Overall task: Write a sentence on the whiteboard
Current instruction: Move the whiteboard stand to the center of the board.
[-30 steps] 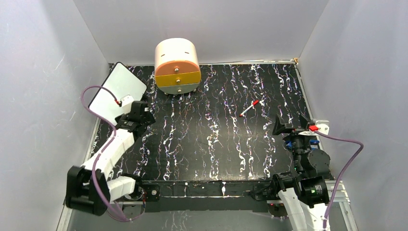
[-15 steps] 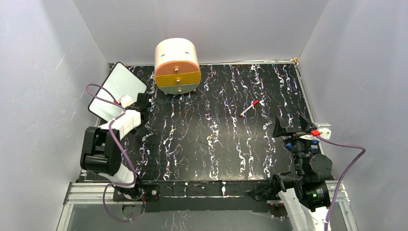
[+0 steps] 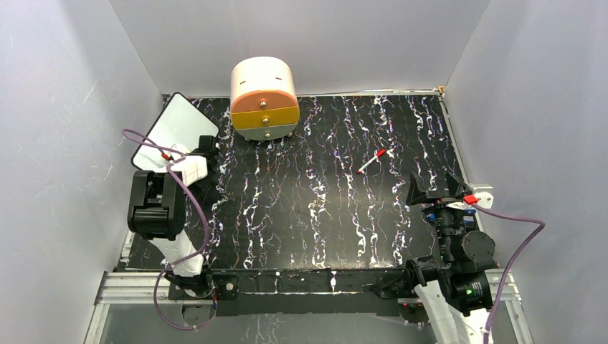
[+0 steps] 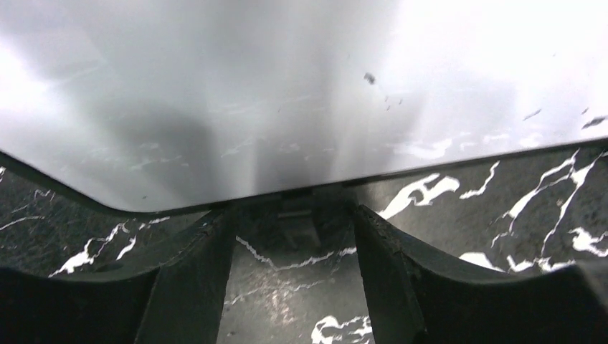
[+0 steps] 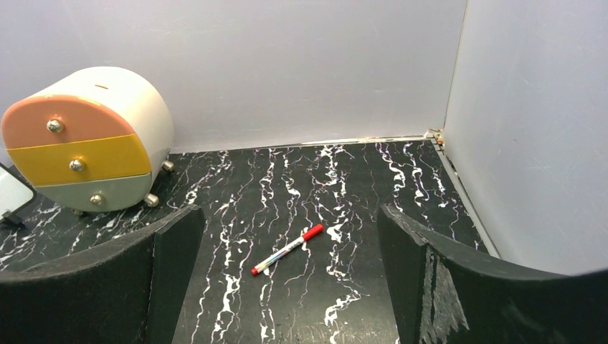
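Though black-rimmed, whiteboard [image 3: 176, 123] glossy white, round-cornered.

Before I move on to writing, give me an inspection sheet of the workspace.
Surface: black marble-patterned tabletop with white veins, no spills seen.
Job's things: white rectangular whiteboard with black rim, far-left corner, no lettering seen; red-capped marker loose, right of centre.
Clutter: round white drawer unit with pink, yellow and grey drawers, far edge.
Hands: left hand open at the whiteboard's edge; right hand open, empty.
Cables: left purple cable, right purple cable, both looping free.
Surroundings: grey walls on three sides.
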Available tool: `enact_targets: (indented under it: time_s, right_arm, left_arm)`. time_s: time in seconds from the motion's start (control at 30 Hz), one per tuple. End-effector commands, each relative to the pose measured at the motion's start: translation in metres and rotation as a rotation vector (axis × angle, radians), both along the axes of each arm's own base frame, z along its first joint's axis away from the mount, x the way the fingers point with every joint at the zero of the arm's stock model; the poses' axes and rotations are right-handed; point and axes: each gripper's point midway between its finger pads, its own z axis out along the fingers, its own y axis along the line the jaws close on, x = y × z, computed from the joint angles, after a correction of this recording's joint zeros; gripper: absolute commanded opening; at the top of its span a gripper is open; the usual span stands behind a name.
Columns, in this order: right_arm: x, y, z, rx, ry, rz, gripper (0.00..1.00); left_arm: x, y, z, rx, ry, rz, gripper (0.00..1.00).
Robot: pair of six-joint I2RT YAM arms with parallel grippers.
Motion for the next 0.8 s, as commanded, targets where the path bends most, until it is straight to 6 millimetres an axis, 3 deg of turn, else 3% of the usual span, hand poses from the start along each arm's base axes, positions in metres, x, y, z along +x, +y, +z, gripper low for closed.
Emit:
enact_targets:
  time_s: [0.0,0.07,0.23,0.43,0.6,0.77]
  right_arm:
    - [-0.005,0.0,0.017,0.011,-0.076,0.007,0.99]
    - [-0.005,0.0,0.017,0.01,-0.077,0.006,0.99]
    - [-0.005,0.0,0.018,0.012,-0.078,0.005,0.99]
    - [-0.006,0.0,0.017,0.013,-0.079,0.004,0.99]
    - [-0.007,0.001,0.019,0.012,-0.083,0.012,0.99]
    - [-0.007,0.001,0.019,0.011,-0.083,0.016,0.99]
  left_arm:
    - [0.013,0.016,0.008,0.051,-0.035,0.052,0.57]
    - [0.012,0.018,0.006,0.059,-0.02,0.051,0.55]
    - [0.004,0.024,0.003,0.086,0.016,0.051,0.39]
    - [-0.025,0.018,-0.001,0.039,0.074,0.057,0.08]
    - [-0.054,0.007,-0.007,-0.028,0.109,0.044,0.0]
    - [-0.09,-0.005,-0.012,-0.098,0.169,0.028,0.0]
